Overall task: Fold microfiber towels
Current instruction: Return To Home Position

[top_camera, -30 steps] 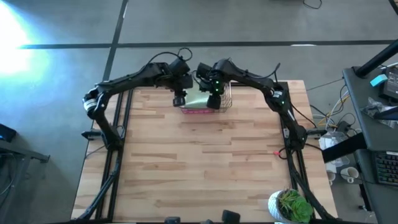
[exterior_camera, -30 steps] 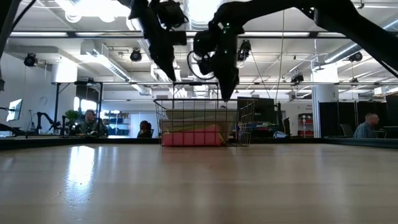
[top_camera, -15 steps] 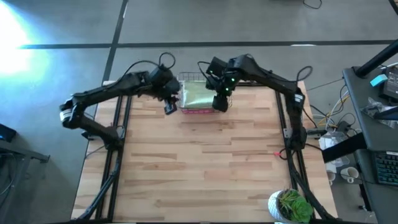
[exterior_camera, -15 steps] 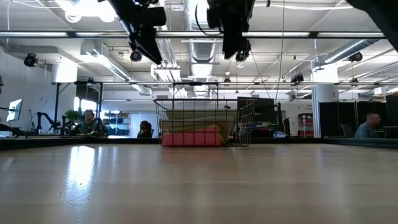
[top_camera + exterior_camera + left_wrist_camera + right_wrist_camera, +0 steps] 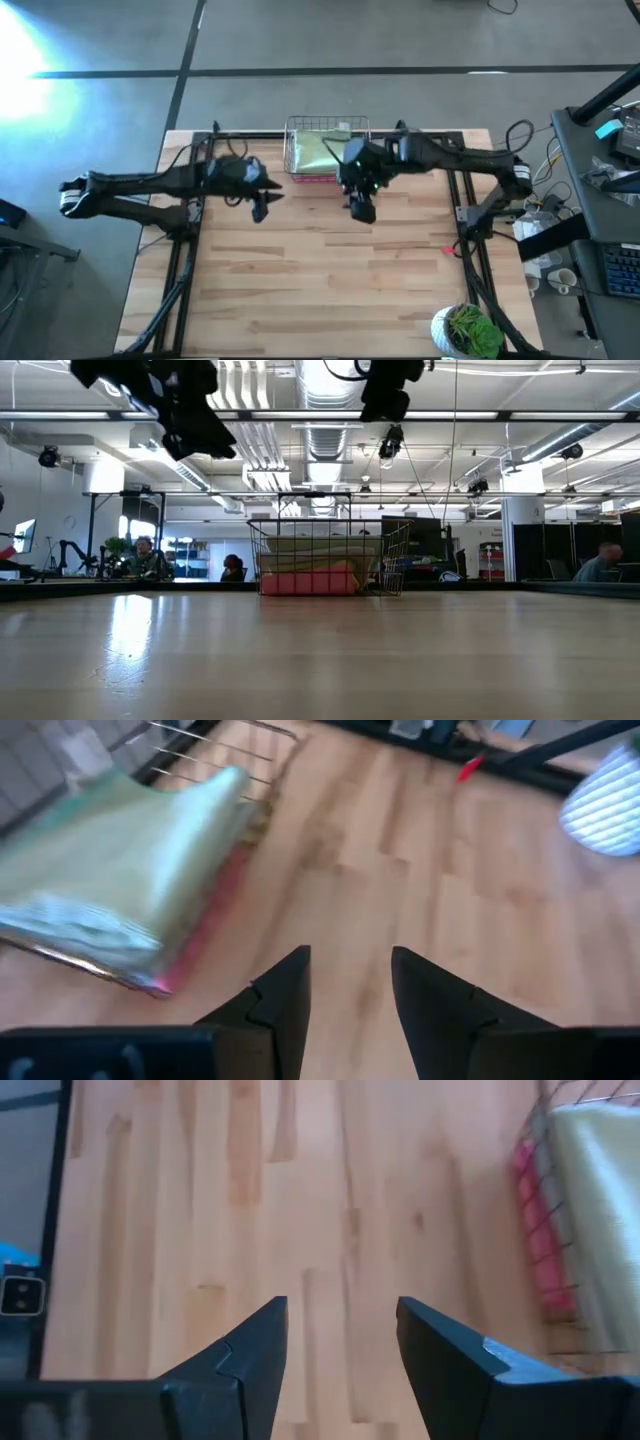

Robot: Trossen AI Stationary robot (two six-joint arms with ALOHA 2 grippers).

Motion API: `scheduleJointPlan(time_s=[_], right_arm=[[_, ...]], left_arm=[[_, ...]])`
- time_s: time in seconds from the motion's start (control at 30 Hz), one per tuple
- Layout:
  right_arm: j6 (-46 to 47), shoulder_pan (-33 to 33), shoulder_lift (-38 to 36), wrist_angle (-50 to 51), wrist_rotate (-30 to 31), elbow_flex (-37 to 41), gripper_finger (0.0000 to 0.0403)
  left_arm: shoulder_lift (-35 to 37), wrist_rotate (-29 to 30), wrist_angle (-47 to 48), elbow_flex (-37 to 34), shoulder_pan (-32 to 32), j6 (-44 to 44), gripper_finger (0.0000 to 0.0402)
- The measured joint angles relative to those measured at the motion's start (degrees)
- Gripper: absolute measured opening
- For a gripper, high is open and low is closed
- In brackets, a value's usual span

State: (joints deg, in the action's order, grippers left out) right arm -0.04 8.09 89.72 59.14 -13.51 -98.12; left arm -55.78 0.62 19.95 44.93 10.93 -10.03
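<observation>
Here, the wooden table (image 5: 320, 270) carries a copper wire basket (image 5: 289, 150) at the middle of its far edge. The left arm (image 5: 140, 183) and the right arm (image 5: 450, 155) stretch in from the sides, raised well clear of the boards. The folded microfiber towels (image 5: 310, 565) lie stacked inside the basket. A pale green towel (image 5: 320, 148) is on top and a pink towel (image 5: 312, 179) at the bottom, its edge showing through the near wires; the layers between cannot be told apart. The left gripper (image 5: 259, 210) hangs in the air to the left of the basket, its fingers (image 5: 285, 995) parted by a moderate gap and holding nothing. The right gripper (image 5: 360, 208) hangs just in front of the basket's near right corner, likewise parted and empty.
</observation>
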Motion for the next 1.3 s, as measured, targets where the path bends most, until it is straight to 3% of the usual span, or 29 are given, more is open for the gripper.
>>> scheduleJointPlan(time_s=[0.27, 0.53, 0.73, 0.9, 1.1, 1.3], right_arm=[[6.6, -4.7, -5.5, -9.1, 0.0, 13.3, 0.0178], [9.0, -9.0, -8.9, -12.2, 0.0, 20.5, 0.0178], [10.7, -10.0, -12.6, -14.4, 0.3, 22.8, 0.0178], [12.1, -9.2, -16.2, -16.8, 10.2, 22.2, 0.0178], [11.9, -9.2, -20.2, -17.6, 24.9, 19.8, 0.0178], [10.2, -9.2, -25.7, -17.5, 26.6, 19.7, 0.0178]], left_arm=[[8.7, 3.1, -7.4, -10.8, -9.3, -11.0, 0.0125], [16.5, 7.2, -12.4, -19.9, -14.8, -16.5, 0.0123], [22.2, 7.2, -16.8, -25.7, -14.9, -14.8, 0.0073], [27.2, 7.2, -16.8, -29.9, -14.9, -14.7, 0.0011], [33.0, 7.2, -16.6, -35.4, -14.9, -14.7, 0.0007], [41.5, 7.2, -17.9, -40.7, -14.9, -15.2, 0.0001]])
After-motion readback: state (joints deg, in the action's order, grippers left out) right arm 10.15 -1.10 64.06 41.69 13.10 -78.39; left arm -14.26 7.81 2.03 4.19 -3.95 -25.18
